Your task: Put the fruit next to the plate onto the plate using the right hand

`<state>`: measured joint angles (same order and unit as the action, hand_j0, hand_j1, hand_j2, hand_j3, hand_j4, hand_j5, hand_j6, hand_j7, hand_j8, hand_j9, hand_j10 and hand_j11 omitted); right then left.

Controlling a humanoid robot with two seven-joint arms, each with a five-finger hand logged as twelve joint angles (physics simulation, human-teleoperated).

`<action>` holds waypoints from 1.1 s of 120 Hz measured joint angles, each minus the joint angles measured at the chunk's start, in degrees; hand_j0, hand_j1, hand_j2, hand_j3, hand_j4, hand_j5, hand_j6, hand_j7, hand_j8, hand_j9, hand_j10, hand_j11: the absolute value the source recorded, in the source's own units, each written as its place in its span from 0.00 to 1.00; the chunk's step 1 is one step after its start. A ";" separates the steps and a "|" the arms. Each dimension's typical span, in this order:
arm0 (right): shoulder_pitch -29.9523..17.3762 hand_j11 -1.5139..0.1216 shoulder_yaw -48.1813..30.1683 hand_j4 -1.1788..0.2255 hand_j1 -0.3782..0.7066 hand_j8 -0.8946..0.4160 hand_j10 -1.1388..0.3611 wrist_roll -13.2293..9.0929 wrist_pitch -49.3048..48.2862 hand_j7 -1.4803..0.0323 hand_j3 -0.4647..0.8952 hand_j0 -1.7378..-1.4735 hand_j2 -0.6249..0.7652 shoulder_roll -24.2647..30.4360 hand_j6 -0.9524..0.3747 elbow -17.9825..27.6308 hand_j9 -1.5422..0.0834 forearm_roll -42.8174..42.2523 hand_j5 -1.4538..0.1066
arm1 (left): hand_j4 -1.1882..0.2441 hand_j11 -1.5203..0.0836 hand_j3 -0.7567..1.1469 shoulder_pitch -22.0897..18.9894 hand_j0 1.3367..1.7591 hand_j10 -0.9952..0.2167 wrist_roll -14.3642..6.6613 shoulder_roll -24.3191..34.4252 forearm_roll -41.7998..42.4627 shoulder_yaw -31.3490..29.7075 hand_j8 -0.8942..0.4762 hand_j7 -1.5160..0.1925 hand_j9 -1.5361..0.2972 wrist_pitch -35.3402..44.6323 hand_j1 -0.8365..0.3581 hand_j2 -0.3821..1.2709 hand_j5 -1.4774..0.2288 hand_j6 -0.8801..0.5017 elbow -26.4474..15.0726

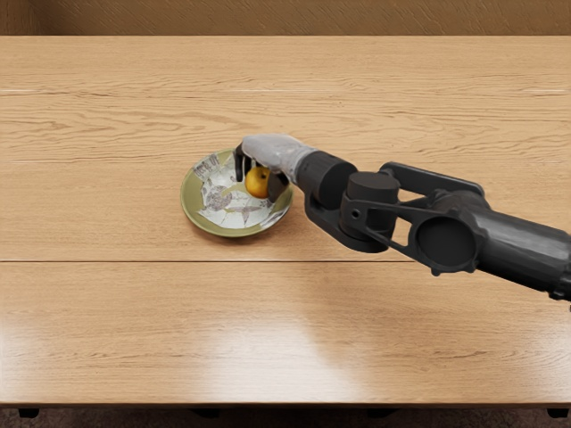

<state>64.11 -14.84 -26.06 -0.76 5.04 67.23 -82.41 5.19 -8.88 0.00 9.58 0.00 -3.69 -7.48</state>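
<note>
Grips the yellow-orange fruit (258, 183) in the right hand (272, 153), closed over it from above. Holds it over the right side of the plate (191, 201), just left of frame centre on the tabletop (134, 312), seemingly for release there. Cannot tell whether it touches the plate yet.

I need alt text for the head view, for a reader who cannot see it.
The right hand holds a small orange fruit over a green-rimmed plate on a wooden table. Its dark arm enters from the right edge.
</note>
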 joint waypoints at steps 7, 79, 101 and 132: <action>-0.02 0.38 0.11 0.37 0.57 0.33 0.33 0.20 0.01 0.41 0.34 0.31 0.62 -1.18 0.34 -1.87 0.40 -0.04 0.37 | 0.82 0.93 0.40 0.00 0.76 0.80 0.00 0.00 0.00 0.00 0.64 0.87 0.82 0.00 0.97 0.23 0.85 0.62 0.00; 0.18 0.68 0.85 0.62 0.33 0.49 0.56 1.95 0.06 0.72 0.26 0.28 0.46 -4.04 0.52 -7.75 0.70 4.25 0.68 | 0.82 0.93 0.40 0.00 0.76 0.80 0.00 0.00 0.00 0.00 0.64 0.87 0.82 0.00 0.97 0.23 0.85 0.62 0.00; 0.75 0.83 0.82 0.75 0.16 0.60 0.68 1.76 0.07 0.87 0.34 0.32 0.37 -4.05 0.64 -7.81 0.85 5.63 0.83 | 0.82 0.93 0.40 0.00 0.76 0.80 -0.01 0.00 0.00 0.00 0.64 0.87 0.82 0.00 0.97 0.23 0.85 0.62 0.00; 3.53 0.90 0.09 0.81 0.06 0.66 0.74 0.26 -0.77 0.95 0.34 0.31 0.43 -2.08 0.69 -7.42 0.92 8.27 0.90 | 0.82 0.93 0.40 0.00 0.76 0.80 0.00 0.00 0.00 0.00 0.64 0.87 0.82 0.00 0.97 0.23 0.85 0.62 0.01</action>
<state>67.65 -14.75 -25.81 -1.53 2.96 59.81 -74.14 5.19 -8.88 0.00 9.58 0.00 -3.69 -7.47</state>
